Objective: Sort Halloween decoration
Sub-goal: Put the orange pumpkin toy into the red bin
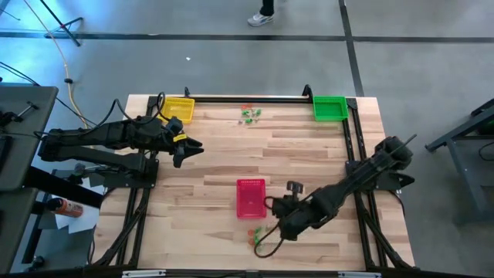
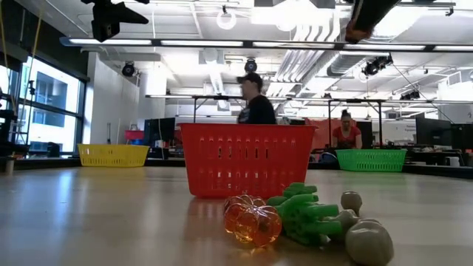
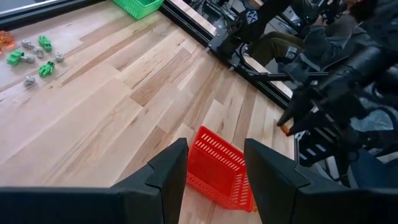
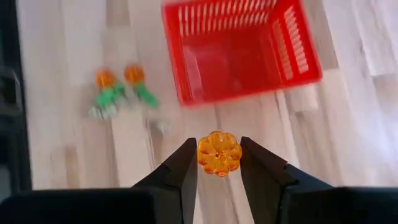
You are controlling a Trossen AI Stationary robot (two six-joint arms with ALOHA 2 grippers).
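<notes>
My right gripper (image 4: 219,163) is shut on a small clear-orange pumpkin trinket (image 4: 219,154), held above the table just near of the red mesh basket (image 4: 242,50). It also shows in the left wrist view. More trinkets lie on the table by the near edge: two orange pumpkins (image 2: 253,219), two green pieces (image 2: 307,214) and grey bits (image 2: 369,240). Another small group (image 1: 249,114) lies by the far edge. My left gripper (image 1: 191,148) is open and empty, raised over the table's left side. My right gripper pinches the orange pumpkin trinket between its two fingers, one finger on each of its opposite sides (image 4: 200,154). The trinket sits at the fingers' free ends. It is lifted clear of the table.
A yellow basket (image 1: 179,108) stands at the far left corner and a green basket (image 1: 329,108) at the far right. A black frame rail (image 1: 255,99) runs along the far edge. People stand in the room beyond the table (image 2: 255,100).
</notes>
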